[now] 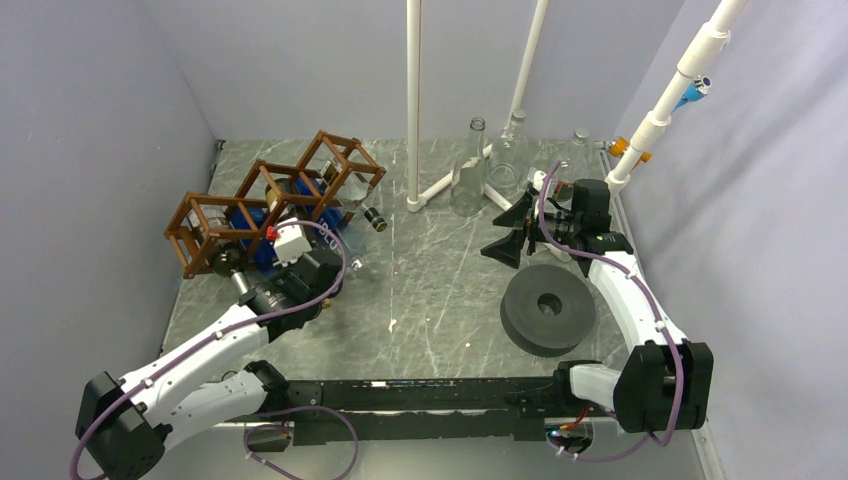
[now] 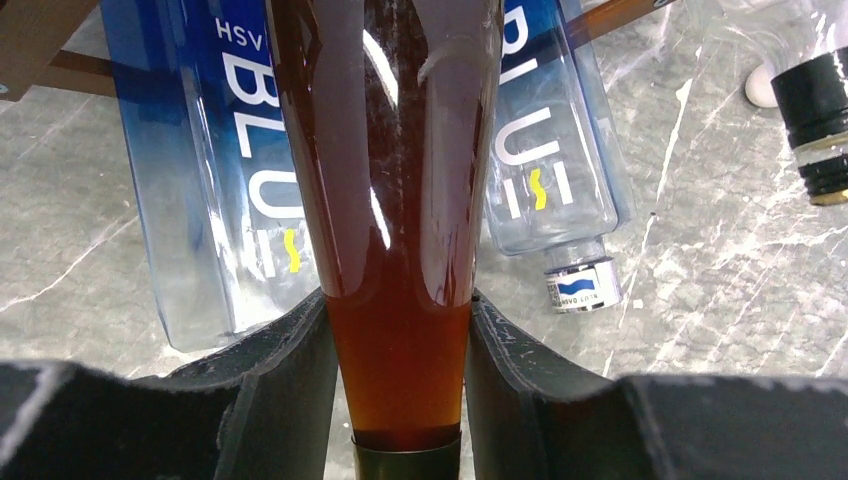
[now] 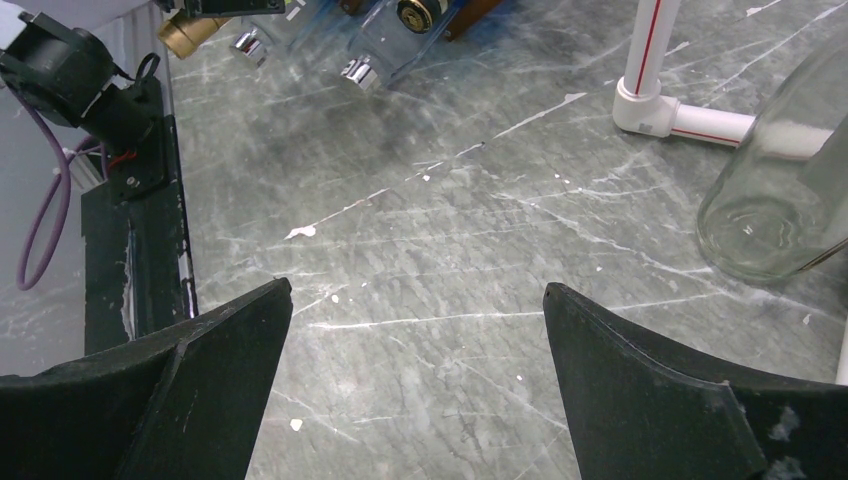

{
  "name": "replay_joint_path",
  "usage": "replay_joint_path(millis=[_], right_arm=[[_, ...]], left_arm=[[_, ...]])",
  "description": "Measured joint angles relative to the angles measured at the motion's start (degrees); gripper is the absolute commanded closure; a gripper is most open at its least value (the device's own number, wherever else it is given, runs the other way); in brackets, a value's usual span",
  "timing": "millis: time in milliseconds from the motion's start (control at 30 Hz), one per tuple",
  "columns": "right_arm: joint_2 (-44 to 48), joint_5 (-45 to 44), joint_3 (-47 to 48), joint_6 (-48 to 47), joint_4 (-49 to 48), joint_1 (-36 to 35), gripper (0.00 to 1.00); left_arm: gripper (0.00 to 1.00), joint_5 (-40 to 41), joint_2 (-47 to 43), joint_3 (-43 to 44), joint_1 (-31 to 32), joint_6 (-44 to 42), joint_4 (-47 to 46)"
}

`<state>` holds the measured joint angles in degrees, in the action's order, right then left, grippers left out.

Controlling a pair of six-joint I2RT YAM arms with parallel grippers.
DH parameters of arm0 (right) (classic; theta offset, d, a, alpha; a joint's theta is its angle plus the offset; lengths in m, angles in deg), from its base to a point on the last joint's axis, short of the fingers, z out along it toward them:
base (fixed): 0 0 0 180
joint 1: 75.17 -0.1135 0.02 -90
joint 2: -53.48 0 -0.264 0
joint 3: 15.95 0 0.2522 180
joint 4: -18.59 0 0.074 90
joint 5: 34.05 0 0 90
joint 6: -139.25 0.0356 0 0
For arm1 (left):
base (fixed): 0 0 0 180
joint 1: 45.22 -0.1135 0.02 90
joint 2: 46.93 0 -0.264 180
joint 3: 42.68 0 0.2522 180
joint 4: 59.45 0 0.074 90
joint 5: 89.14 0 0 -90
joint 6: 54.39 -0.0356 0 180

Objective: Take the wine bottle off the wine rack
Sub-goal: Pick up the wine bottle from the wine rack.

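Black fingers [image 2: 290,380] of the left gripper [image 2: 398,330] fill the bottom of the left wrist view, clenched on the neck of the wine bottle [image 2: 385,150]. Both pads press the amber glass just above its dark cap. The bottle's body widens away from the camera. Behind it lie two blue bottles [image 2: 215,180], one on each side, and a black-capped bottle [image 2: 815,120] pokes in at the right edge over the grey marble table [image 2: 700,300].

Seen from the right wrist, the right gripper [image 3: 416,290] is spread wide with only bare table between its fingers [image 3: 200,390]. A clear bottle [image 3: 780,200] stands to the right, and a white pipe [image 3: 650,70] rises beyond it. Capped necks show along the top edge, too small to tell apart.

From above, the wine rack [image 1: 270,195] sits at the far left of the table. The wine bottle [image 1: 226,260] rests in the cell at the rack's middle, neck pointing out toward the left gripper [image 1: 255,288], which grasps it. Blue bottles lie on either side of the wine bottle, and the black-capped bottle [image 1: 372,215] juts from the right end. The right gripper [image 1: 510,230] hangs released near the clear bottle [image 1: 468,180], with a black disc [image 1: 547,308] just in front of it.
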<state>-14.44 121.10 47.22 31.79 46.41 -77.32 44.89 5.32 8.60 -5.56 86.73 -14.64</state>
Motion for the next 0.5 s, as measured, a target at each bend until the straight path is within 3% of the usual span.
replay_joint_path(millis=[500], right_arm=[[0.0, 1.1, -0.3, 0.0, -0.3, 0.1, 0.00]], left_arm=[[1.00, 6.3, -1.2, 0.9, 8.8, 12.2, 10.8]])
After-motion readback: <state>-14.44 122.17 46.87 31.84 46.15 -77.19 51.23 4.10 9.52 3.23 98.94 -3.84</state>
